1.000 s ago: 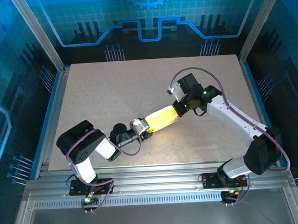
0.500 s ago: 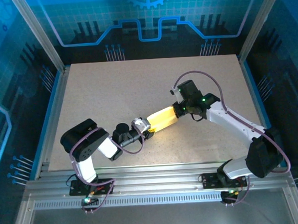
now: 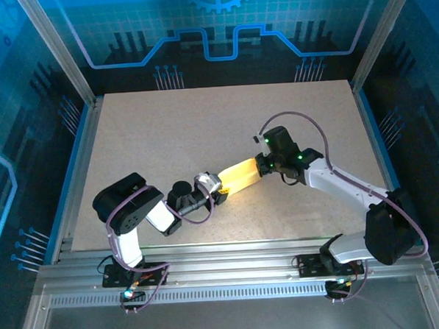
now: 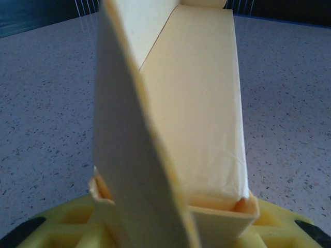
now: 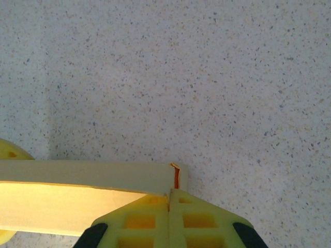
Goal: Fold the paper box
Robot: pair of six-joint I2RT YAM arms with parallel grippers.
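**Right arm pushes in, and the box is squeezed closer between the two grippers**

From where I stand, the change over the last second is all on the right side. The right gripper has dropped and slid in towards the left gripper, which has only crept a little to meet it. The gap between them is shorter than it was. The paper box has been carried along, lifted off the table and bridging the two tools end to end.

The left gripper is clamped across the near end of the paper box. Its yellow fingers stand partly apart with the card seated between them, and the body of the box runs straight out ahead of them. A long flap rises edge-on from the side of the box just in front of those fingers and has not been laid down.

The right gripper has its fingers pressed together. The far corner of the paper box runs right into the seam, so it seems to be pinching a thin edge of card.

I read the inward push as working the far end closed, or firming up a crease. With that flap standing, the fold looks partway done at best.
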